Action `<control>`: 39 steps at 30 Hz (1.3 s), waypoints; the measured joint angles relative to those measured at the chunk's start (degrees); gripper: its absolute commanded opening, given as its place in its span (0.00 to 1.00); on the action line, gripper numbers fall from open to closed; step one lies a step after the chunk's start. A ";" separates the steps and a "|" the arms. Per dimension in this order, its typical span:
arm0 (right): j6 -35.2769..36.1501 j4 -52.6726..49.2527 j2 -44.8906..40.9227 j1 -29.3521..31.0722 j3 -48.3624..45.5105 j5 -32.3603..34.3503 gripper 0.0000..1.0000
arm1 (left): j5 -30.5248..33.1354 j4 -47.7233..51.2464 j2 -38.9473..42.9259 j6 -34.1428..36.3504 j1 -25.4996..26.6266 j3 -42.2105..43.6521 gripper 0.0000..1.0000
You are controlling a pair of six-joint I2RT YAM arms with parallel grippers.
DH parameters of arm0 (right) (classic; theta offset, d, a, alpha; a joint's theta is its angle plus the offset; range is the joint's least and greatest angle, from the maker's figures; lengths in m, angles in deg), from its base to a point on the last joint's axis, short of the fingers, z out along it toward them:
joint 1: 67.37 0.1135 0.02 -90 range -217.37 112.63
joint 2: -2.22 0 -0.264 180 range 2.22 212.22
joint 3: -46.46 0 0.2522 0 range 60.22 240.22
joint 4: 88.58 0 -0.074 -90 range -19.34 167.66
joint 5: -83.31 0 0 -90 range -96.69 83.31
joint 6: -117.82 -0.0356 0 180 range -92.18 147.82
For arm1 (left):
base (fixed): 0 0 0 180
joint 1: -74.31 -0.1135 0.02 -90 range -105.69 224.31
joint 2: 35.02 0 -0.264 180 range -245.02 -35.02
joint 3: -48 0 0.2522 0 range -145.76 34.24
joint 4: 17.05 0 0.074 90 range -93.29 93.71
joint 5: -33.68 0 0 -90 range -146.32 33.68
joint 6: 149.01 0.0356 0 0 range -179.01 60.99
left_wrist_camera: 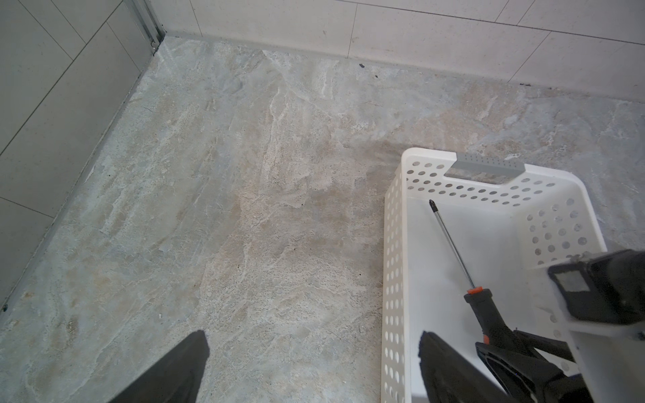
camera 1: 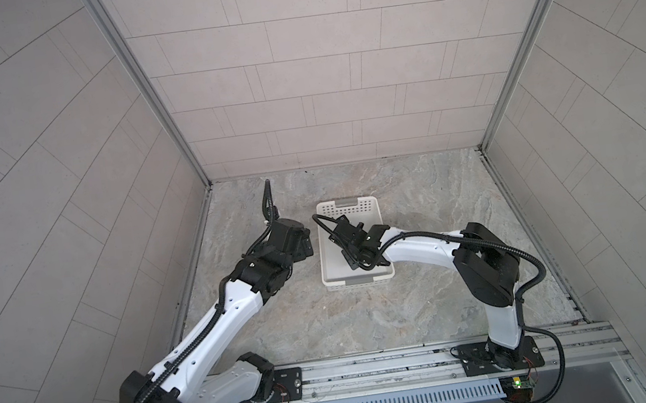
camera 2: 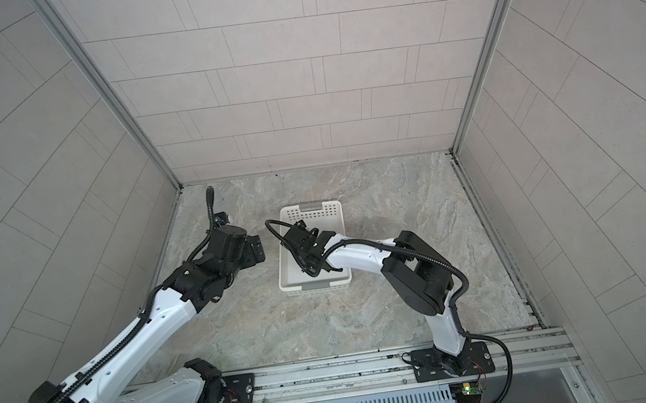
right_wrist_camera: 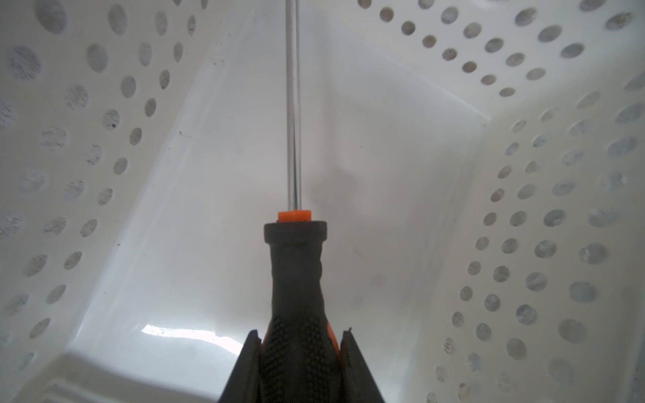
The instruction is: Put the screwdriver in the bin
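Observation:
The screwdriver (right_wrist_camera: 296,279), with a black-and-orange handle and a thin metal shaft, is inside the white perforated bin (right_wrist_camera: 104,104). My right gripper (right_wrist_camera: 300,335) is shut on its handle. In the left wrist view the screwdriver (left_wrist_camera: 453,240) slants low over the floor of the bin (left_wrist_camera: 394,244), its tip pointing at the far end wall. I cannot tell whether it touches the floor. In both top views my right wrist (camera 1: 357,240) covers it. My left gripper (left_wrist_camera: 312,333) is open and empty, just outside the bin's left wall (camera 1: 321,253).
The bin stands lengthwise mid-table on the marbled surface (camera 1: 439,205). Tiled walls close in the back and both sides. The left arm (camera 1: 241,300) reaches in from the front left and the right arm (camera 1: 484,266) bends in from the front right.

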 measured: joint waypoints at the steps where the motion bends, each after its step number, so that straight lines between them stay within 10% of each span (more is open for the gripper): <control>1: 0.02 0.11 0.00 0.00 -0.04 0.20 0.13 | 0.00 0.00 0.04 0.00 0.00 -0.02 1.00; 25: 0.81 0.94 0.48 -0.42 -0.70 1.55 0.57 | 1.55 0.15 0.00 0.07 0.00 0.00 1.00; 34: 1.92 -0.57 -17.11 -1.11 -3.74 -0.13 0.63 | 1.64 -0.26 0.98 0.24 0.00 0.46 1.00; 37: 2.62 -1.42 -23.96 -2.54 -3.78 -0.02 0.98 | 2.95 -1.07 2.97 0.63 0.00 1.97 1.00; 39: 3.10 -1.53 -28.26 -4.59 -4.66 0.52 1.00 | 4.96 -2.03 4.20 1.62 0.00 3.23 1.00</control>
